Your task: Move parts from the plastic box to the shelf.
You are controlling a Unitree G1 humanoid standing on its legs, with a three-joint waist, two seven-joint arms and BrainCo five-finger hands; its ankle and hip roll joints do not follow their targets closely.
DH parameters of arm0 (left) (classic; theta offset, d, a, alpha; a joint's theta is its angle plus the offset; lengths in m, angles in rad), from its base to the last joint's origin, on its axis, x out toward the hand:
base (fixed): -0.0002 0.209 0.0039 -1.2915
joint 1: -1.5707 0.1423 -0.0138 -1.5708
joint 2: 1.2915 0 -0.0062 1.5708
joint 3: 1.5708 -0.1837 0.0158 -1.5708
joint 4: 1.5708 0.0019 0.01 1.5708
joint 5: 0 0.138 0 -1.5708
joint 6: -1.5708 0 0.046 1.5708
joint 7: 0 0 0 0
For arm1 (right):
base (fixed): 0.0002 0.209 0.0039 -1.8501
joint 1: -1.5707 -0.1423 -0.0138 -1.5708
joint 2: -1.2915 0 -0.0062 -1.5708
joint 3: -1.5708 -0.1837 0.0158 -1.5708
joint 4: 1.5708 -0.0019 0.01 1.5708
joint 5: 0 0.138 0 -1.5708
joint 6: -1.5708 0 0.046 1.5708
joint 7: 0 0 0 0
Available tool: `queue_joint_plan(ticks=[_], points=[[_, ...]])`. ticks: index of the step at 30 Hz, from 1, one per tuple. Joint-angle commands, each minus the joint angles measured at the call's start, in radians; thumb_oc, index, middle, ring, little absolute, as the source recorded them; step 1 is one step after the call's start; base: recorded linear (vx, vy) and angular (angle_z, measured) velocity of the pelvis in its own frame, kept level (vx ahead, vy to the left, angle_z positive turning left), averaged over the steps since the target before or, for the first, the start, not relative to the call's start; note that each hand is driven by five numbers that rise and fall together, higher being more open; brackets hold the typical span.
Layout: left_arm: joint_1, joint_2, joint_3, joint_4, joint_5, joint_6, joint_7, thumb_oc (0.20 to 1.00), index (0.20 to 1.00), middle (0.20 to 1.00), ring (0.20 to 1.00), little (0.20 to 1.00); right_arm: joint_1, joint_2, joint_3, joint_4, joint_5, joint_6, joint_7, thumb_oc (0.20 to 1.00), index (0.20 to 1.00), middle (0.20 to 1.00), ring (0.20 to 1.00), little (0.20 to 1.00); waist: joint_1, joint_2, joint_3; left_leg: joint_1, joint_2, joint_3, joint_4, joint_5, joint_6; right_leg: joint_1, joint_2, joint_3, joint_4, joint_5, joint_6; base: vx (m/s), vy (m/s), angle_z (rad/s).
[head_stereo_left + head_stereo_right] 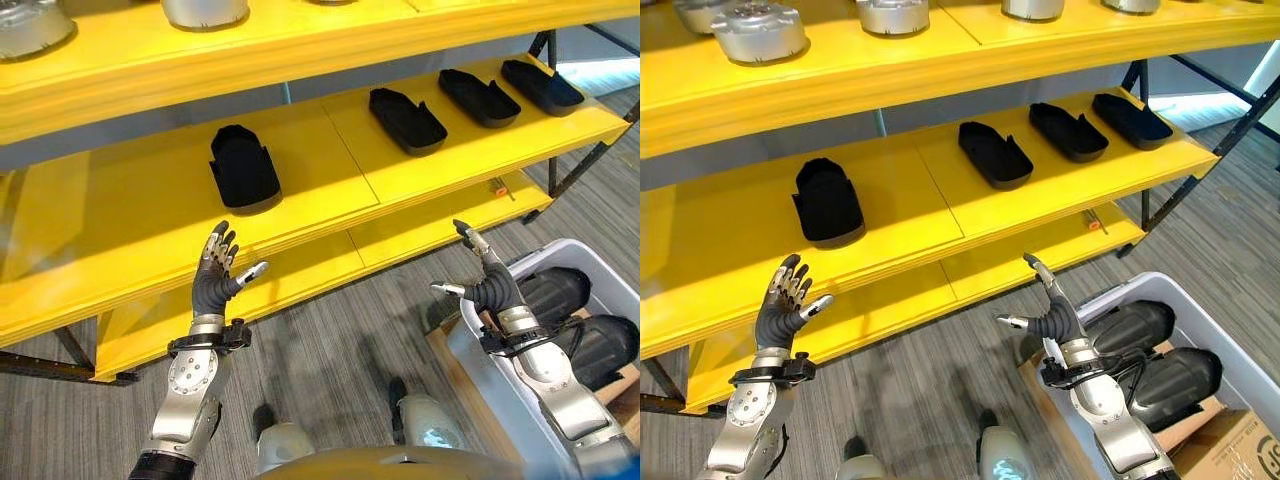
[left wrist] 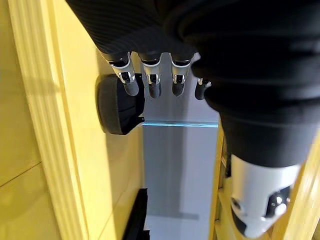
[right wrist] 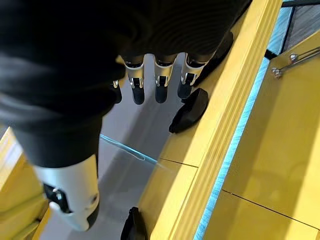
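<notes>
Both hands are raised with nothing in them in front of the yellow shelf [image 1: 120, 215]. My left hand [image 1: 215, 275] is open, below a black moulded part [image 1: 243, 168] that lies on the middle board. That part [image 2: 117, 107] also shows past the straight fingers in the left wrist view. My right hand [image 1: 1055, 320] is open too, held above the near corner of the grey plastic box [image 1: 1225, 335]. Two black parts [image 1: 1130, 325] [image 1: 1180, 375] lie in the box. Three more black parts [image 1: 406, 120] [image 1: 478, 97] [image 1: 541, 86] sit in a row on the middle board's right half.
Silver metal parts [image 1: 758, 30] [image 1: 892, 14] stand on the top board. A lower yellow board [image 1: 300, 275] runs just above the grey carpet. A cardboard box [image 1: 1240, 440] sits inside the plastic box. The shelf's black frame legs [image 1: 580, 165] stand at the right.
</notes>
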Motion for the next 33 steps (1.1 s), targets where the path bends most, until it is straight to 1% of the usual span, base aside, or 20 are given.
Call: queue_joint_plan(ticks=[1,2,3,5,6,7,8,9,10,11,12,14,19,25,27,28,30,31,32,33], points=[[-0.054,0.03,-0.014,0.022,-0.012,-0.031,-0.035,1.0,1.0,1.0,1.0,1.0,-0.007,0.008,-0.082,-0.091,0.033,-0.066,-0.016,1.0,1.0,1.0,1.0,1.0,-0.004,-0.045,0.013,-0.167,0.02,-0.041,0.055,0.285,-0.101,0.246,-0.016,-0.028,-0.234,-0.029,-0.005,-0.04,-0.115,0.52],[-0.061,0.026,-0.022,0.026,-0.008,-0.033,-0.035,1.0,1.0,1.0,1.0,1.0,-0.006,0.009,-0.084,-0.089,0.03,-0.063,-0.019,1.0,1.0,1.0,1.0,1.0,-0.006,-0.051,0.014,-0.179,0.0,-0.016,0.079,0.266,-0.096,0.263,-0.025,-0.041,-0.266,-0.016,-0.004,-0.03,-0.062,0.68],[-0.064,0.02,-0.023,0.029,-0.01,-0.033,-0.038,1.0,1.0,1.0,1.0,1.0,-0.009,0.013,-0.081,-0.079,0.027,-0.059,-0.016,1.0,1.0,1.0,1.0,1.0,0.0,-0.057,0.015,-0.184,-0.043,-0.038,0.096,0.23,-0.088,0.276,-0.036,-0.043,-0.297,-0.003,0.004,-0.01,-0.058,0.81],[-0.056,0.014,-0.017,0.019,-0.009,-0.031,-0.038,1.0,1.0,1.0,1.0,1.0,-0.017,0.025,-0.074,-0.069,0.028,-0.056,-0.006,1.0,1.0,1.0,1.0,1.0,0.031,-0.075,0.009,-0.199,-0.204,-0.176,0.122,0.111,-0.064,0.286,-0.058,-0.023,-0.361,0.038,0.018,0.02,-0.009,0.58],[-0.051,0.011,-0.014,0.014,-0.008,-0.029,-0.044,1.0,1.0,1.0,1.0,1.0,-0.019,0.03,-0.074,-0.068,0.034,-0.059,0.002,1.0,1.0,1.0,1.0,1.0,0.041,-0.08,0.004,-0.196,-0.26,-0.227,0.118,0.071,-0.051,0.282,-0.059,-0.017,-0.376,0.051,0.02,0.05,0.016,0.1],[-0.05,0.007,-0.012,0.003,0.0,-0.026,-0.049,1.0,1.0,1.0,1.0,1.0,-0.018,0.035,-0.072,-0.066,0.039,-0.061,0.014,1.0,1.0,1.0,1.0,1.0,0.057,-0.086,0.0,-0.189,-0.323,-0.286,0.114,0.038,-0.038,0.28,-0.059,-0.007,-0.388,0.063,0.022,0.07,0.055,-0.37],[-0.055,0.006,-0.016,-0.01,0.003,-0.024,-0.063,1.0,1.0,1.0,1.0,1.0,-0.032,0.05,-0.066,-0.051,0.046,-0.053,0.02,1.0,1.0,1.0,1.0,1.0,0.077,-0.089,-0.007,-0.186,-0.429,-0.414,0.092,0.02,-0.014,0.264,-0.047,0.02,-0.391,0.077,0.024,0.04,0.099,-0.59],[-0.057,0.008,-0.02,-0.013,0.002,-0.026,-0.064,1.0,1.0,1.0,1.0,1.0,-0.045,0.06,-0.058,-0.042,0.051,-0.053,0.023,1.0,1.0,1.0,1.0,1.0,0.085,-0.088,-0.01,-0.186,-0.472,-0.48,0.073,0.022,0.003,0.243,-0.041,0.04,-0.385,0.088,0.026,0.03,0.134,-0.68],[-0.058,0.009,-0.02,-0.015,-0.006,-0.029,-0.073,1.0,1.0,1.0,1.0,1.0,-0.058,0.067,-0.048,-0.038,0.058,-0.05,0.034,1.0,1.0,1.0,1.0,1.0,0.079,-0.093,-0.014,-0.188,-0.472,-0.488,0.074,0.016,0.01,0.232,-0.037,0.06,-0.377,0.083,0.029,0.02,0.14,-1.0],[-0.065,0.009,-0.027,-0.015,-0.008,-0.031,-0.081,1.0,1.0,1.0,1.0,1.0,-0.06,0.069,-0.046,-0.046,0.062,-0.044,0.046,1.0,1.0,1.0,1.0,1.0,0.073,-0.092,-0.019,-0.186,-0.456,-0.45,0.068,0.019,0.01,0.228,-0.036,0.067,-0.378,0.087,0.033,0.06,0.183,-1.09],[-0.088,0.015,-0.041,-0.012,-0.001,-0.032,-0.083,1.0,1.0,1.0,1.0,1.0,-0.07,0.068,-0.04,-0.049,0.056,-0.042,0.056,1.0,1.0,1.0,1.0,1.0,0.071,-0.091,-0.018,-0.185,-0.463,-0.435,0.065,0.028,0.009,0.226,-0.042,0.064,-0.377,0.091,0.038,0.05,0.179,-1.14],[-0.105,0.025,-0.04,-0.014,-0.009,-0.036,-0.083,1.0,1.0,1.0,1.0,1.0,-0.079,0.07,-0.045,-0.053,0.07,-0.04,0.057,1.0,1.0,1.0,1.0,1.0,0.07,-0.093,-0.023,-0.172,-0.447,-0.406,0.036,0.028,0.015,0.222,-0.049,0.073,-0.378,0.088,0.04,0.04,0.16,-0.62],[-0.129,0.033,-0.025,-0.021,-0.01,-0.042,-0.045,1.0,1.0,1.0,1.0,1.0,-0.162,0.117,0.001,-0.035,0.084,-0.026,0.043,1.0,1.0,1.0,1.0,1.0,0.071,-0.105,-0.038,-0.146,-0.441,-0.307,0.035,-0.017,0.052,0.203,-0.086,0.141,-0.391,0.119,0.073,0.06,0.169,-0.64],[-0.144,0.036,-0.03,-0.02,-0.004,-0.043,-0.025,1.0,1.0,1.0,1.0,1.0,-0.196,0.149,0.041,-0.035,0.085,-0.013,0.042,1.0,1.0,1.0,1.0,1.0,0.064,-0.103,-0.022,-0.13,-0.455,-0.215,0.084,-0.075,0.084,0.165,-0.1,0.204,-0.348,0.139,0.106,0.02,0.131,-0.49],[-0.148,0.035,-0.033,-0.02,-0.004,-0.043,-0.022,1.0,1.0,1.0,1.0,1.0,-0.195,0.151,0.047,-0.035,0.078,-0.01,0.042,1.0,1.0,1.0,1.0,1.0,0.062,-0.101,-0.014,-0.129,-0.457,-0.2,0.092,-0.084,0.09,0.145,-0.1,0.206,-0.326,0.143,0.111,-0.01,0.114,-0.66],[-0.149,0.037,-0.033,-0.03,0.004,-0.04,-0.017,1.0,1.0,1.0,1.0,1.0,-0.201,0.148,0.054,-0.038,0.057,-0.005,0.045,1.0,1.0,1.0,1.0,1.0,0.071,-0.085,0.007,-0.106,-0.451,-0.167,0.088,-0.102,0.103,0.104,-0.115,0.14,-0.248,0.144,0.126,-0.01,0.14,-1.06],[-0.145,0.038,-0.029,-0.051,0.02,-0.042,-0.008,1.0,1.0,1.0,1.0,1.0,-0.215,0.15,0.062,-0.028,0.033,-0.001,0.037,1.0,1.0,1.0,1.0,1.0,0.085,-0.062,0.024,-0.073,-0.44,-0.118,0.059,-0.1,0.105,0.063,-0.188,-0.027,-0.185,0.189,0.131,0.02,0.167,-1.43],[-0.139,0.036,-0.026,-0.056,0.016,-0.036,-0.006,1.0,1.0,1.0,1.0,1.0,-0.233,0.161,0.077,-0.014,0.034,0.002,0.035,1.0,1.0,1.0,1.0,1.0,0.09,-0.052,0.031,-0.035,-0.424,-0.065,0.032,-0.105,0.105,0.039,-0.251,-0.164,-0.167,0.224,0.129,0.04,0.107,-1.34],[-0.139,0.036,-0.025,-0.055,0.016,-0.037,-0.006,1.0,1.0,1.0,1.0,1.0,-0.234,0.161,0.078,-0.013,0.034,0.002,0.035,1.0,1.0,1.0,1.0,1.0,0.089,-0.051,0.033,-0.03,-0.424,-0.066,0.027,-0.103,0.105,0.042,-0.251,-0.166,-0.168,0.224,0.129,0.06,0.107,-1.23],[-0.133,0.038,-0.019,-0.06,0.019,-0.032,-0.004,1.0,1.0,1.0,1.0,1.0,-0.248,0.165,0.087,-0.008,0.032,0.004,0.033,1.0,1.0,1.0,1.0,1.0,0.098,-0.047,0.042,-0.014,-0.413,-0.03,0.021,-0.112,0.108,0.021,-0.289,-0.251,-0.148,0.24,0.13,0.09,0.046,-1.03]])
